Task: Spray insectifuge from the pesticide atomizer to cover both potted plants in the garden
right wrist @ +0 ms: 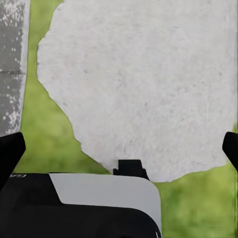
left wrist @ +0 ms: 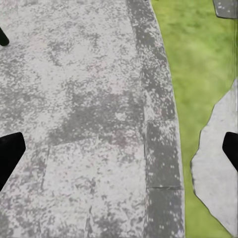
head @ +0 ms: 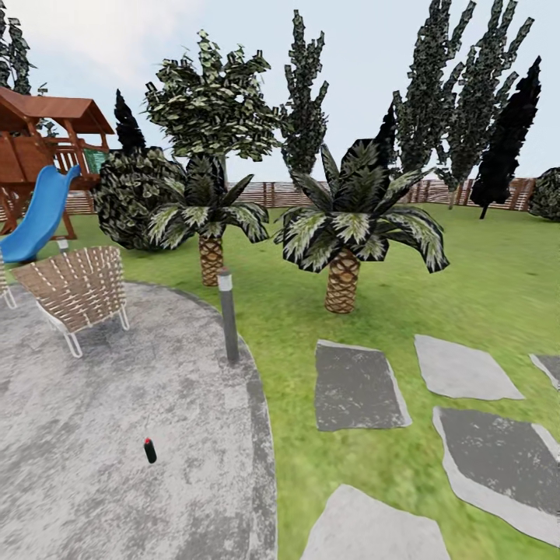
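The pesticide atomizer [head: 149, 450], a small black bottle with a red dot on top, stands upright on the round grey paved patch [head: 93, 435] in the head view, lower left. In the left wrist view my left gripper [left wrist: 119, 153] is open over the paving's edge, with nothing between its fingers [left wrist: 10, 156]. A dark sliver [left wrist: 3, 37] at that frame's edge is too cropped to identify. My right gripper [right wrist: 119, 148] is open above a pale stepping stone [right wrist: 144, 84] and grass. The potted plants are out of view.
A grey lamp post [head: 228, 315] stands at the paving's rim beyond the bottle. A woven chair [head: 76, 294] and a blue slide [head: 39, 218] are at the left. Two palms [head: 342, 241] grow on the lawn, stepping stones [head: 358, 385] lie at the right, and a wooden fence [head: 435, 190] runs behind.
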Motion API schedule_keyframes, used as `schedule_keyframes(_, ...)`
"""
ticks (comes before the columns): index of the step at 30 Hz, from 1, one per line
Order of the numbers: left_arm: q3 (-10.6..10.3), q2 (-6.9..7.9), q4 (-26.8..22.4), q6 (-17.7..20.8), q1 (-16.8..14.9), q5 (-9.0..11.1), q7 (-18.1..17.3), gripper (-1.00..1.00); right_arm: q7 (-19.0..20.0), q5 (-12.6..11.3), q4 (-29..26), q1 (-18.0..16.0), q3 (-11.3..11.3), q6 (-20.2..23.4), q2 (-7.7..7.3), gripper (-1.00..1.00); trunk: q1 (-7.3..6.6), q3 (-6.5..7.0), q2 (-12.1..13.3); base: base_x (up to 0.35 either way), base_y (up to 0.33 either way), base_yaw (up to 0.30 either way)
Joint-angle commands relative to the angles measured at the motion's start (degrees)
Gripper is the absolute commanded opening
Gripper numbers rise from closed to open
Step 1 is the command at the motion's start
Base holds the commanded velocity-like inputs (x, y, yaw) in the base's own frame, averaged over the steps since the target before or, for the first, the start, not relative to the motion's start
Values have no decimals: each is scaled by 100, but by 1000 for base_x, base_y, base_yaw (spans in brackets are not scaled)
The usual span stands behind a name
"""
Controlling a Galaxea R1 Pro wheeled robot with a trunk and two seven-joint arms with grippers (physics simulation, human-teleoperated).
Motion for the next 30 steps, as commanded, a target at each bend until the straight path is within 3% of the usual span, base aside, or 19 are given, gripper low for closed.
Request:
schedule_keyframes(1, 0, 0, 2, -17, -3, 0, 3, 100, -2, 1, 0, -1, -3, -14, 1, 100, 0, -5, -2, 76, -340, 0)
schedule_keyframes(10, 2, 0, 2, -19, -3, 0, 3, 100, -11, -3, 10, -1, -10, -8, 5, 100, 0, -5, -2, 76, -340, 44)
schedule_keyframes(30, 3, 5, 2, -14, -3, 7, 3, 100, -37, -3, 10, -1, -11, -14, 5, 100, 0, -5, -2, 76, -340, 251)
